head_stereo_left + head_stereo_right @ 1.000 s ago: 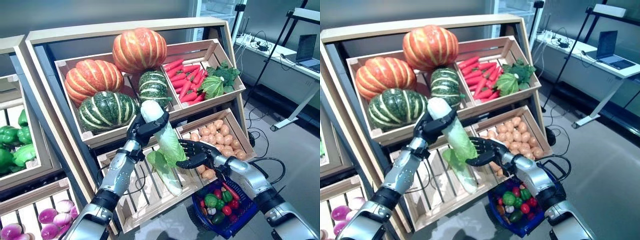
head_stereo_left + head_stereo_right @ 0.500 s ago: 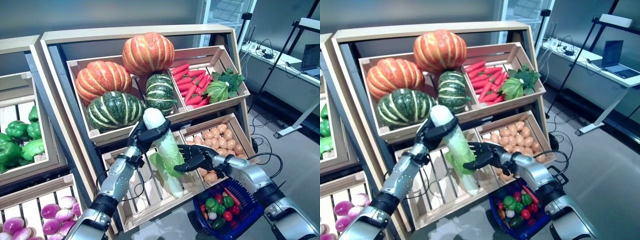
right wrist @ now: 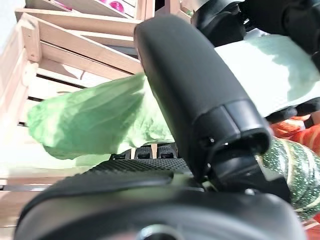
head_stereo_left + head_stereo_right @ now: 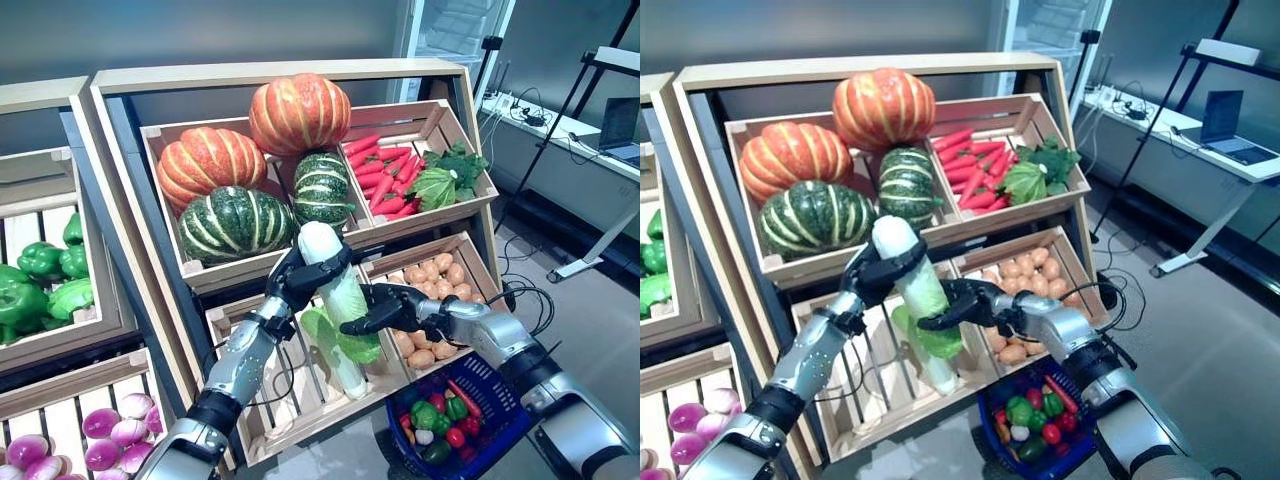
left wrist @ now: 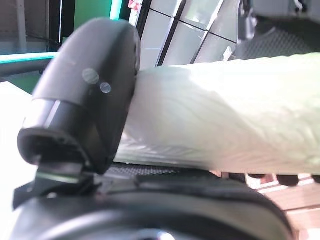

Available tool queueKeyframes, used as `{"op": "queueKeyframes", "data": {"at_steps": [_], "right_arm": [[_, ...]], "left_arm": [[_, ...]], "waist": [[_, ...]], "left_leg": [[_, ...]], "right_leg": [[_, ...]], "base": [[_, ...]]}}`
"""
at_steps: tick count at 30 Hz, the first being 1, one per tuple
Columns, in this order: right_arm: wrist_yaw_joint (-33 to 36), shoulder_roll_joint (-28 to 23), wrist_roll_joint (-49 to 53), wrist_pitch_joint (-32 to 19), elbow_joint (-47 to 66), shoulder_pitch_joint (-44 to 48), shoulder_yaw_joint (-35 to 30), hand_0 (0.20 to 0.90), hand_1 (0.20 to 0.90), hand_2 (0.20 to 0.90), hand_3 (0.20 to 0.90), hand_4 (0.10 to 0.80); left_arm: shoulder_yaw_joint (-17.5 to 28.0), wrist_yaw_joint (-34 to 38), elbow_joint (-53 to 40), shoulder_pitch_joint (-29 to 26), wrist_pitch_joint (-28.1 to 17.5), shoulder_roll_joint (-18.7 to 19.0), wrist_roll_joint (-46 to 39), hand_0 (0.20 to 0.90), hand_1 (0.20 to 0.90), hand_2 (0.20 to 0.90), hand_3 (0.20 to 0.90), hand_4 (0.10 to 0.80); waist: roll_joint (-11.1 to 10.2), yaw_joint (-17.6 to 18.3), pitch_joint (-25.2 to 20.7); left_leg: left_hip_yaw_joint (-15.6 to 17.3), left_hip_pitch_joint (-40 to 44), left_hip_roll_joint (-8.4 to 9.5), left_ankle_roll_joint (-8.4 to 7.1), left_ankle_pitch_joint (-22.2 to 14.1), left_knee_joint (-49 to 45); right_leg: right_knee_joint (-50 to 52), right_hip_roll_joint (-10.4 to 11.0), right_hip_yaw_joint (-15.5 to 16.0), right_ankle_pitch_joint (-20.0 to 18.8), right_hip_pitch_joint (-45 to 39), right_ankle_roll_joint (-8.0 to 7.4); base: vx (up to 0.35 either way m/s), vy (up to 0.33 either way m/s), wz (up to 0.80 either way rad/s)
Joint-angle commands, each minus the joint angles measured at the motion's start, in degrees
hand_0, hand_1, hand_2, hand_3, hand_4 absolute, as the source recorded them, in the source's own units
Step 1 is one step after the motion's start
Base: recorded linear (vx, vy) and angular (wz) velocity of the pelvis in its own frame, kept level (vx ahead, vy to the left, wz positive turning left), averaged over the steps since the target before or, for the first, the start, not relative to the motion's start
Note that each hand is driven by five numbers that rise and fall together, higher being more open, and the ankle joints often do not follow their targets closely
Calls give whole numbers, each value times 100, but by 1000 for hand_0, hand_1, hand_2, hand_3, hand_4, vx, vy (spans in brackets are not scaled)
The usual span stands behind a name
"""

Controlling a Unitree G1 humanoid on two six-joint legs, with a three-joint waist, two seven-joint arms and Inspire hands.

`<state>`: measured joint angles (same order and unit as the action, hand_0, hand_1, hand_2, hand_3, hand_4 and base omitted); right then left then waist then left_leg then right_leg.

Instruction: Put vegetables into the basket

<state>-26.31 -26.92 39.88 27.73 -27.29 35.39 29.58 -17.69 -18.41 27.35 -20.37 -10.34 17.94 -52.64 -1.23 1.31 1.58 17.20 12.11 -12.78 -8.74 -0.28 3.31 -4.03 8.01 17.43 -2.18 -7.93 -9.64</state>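
A long cabbage (image 4: 340,300) with a white stalk end and green leaves is held upright in front of the wooden stand. My left hand (image 4: 295,280) is shut on its white upper end; its thumb (image 5: 85,85) lies against the stalk (image 5: 225,115). My right hand (image 4: 392,310) reaches in from the right, level with the green leaves, with thumb (image 3: 190,90) and fingers open beside the leafy part (image 3: 100,120). The blue basket (image 4: 497,375) stands on the floor below my right arm and holds small red and green vegetables (image 4: 440,415).
The wooden stand (image 4: 280,75) with slanted crates fills the view behind the cabbage; a slatted crate (image 4: 300,390) lies right behind it. A second stand (image 4: 40,95) is at the left. A white desk (image 4: 590,150) and black tripod legs stand at the right.
My right hand has moved left and is still open beside the cabbage's green leaves. The left hand still holds the white end. The camera has shifted a little.
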Motion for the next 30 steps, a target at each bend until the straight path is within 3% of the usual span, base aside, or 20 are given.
{"op": "queueKeyframes", "data": {"at_steps": [1, 12, 13, 14, 30], "right_arm": [[-665, 794, 1129, -3, -411, 1152, -86, 900, 900, 900, 900, 800], [-1372, 1176, 1470, 290, -1487, 1056, -366, 900, 900, 900, 900, 800], [-1422, 1180, 1521, 293, -1496, 1048, -383, 554, 554, 554, 554, 569], [-1444, 1190, 1542, 291, -1510, 1045, -392, 300, 300, 300, 300, 400], [-1152, 1116, 1604, -80, -1471, 999, -462, 300, 300, 300, 300, 400]], "left_arm": [[-234, -644, -167, -708, -337, -465, -725, 300, 300, 300, 300, 400], [-462, -895, -288, -797, -109, -665, -1034, 300, 300, 300, 300, 400], [-471, -914, -307, -794, -97, -657, -1048, 300, 300, 300, 300, 400], [-479, -914, -331, -791, -92, -652, -1052, 300, 300, 300, 300, 400], [-579, -746, -518, -889, 132, -592, -850, 300, 300, 300, 300, 400]], "waist": [[-160, -79, -318], [-128, -159, -392], [-125, -159, -397], [-124, -160, -399], [-97, -91, -372]], "left_leg": [[-219, -251, 255, 180, 177, 90], [-302, -246, 275, 181, 149, 122], [-307, -250, 276, 180, 150, 125], [-311, -251, 276, 181, 150, 126], [-317, -283, 283, 197, 154, 145]], "right_leg": [[85, 138, -296, 39, -95, 154], [44, 151, -257, 33, -124, 149], [38, 152, -257, 27, -120, 149], [37, 151, -260, 25, -117, 149], [5, 144, -334, -17, -41, 147]], "base": [[11, 15, 6], [-7, 8, 8], [-10, 7, 5], [-12, 9, 5], [-1, 0, 0]]}}
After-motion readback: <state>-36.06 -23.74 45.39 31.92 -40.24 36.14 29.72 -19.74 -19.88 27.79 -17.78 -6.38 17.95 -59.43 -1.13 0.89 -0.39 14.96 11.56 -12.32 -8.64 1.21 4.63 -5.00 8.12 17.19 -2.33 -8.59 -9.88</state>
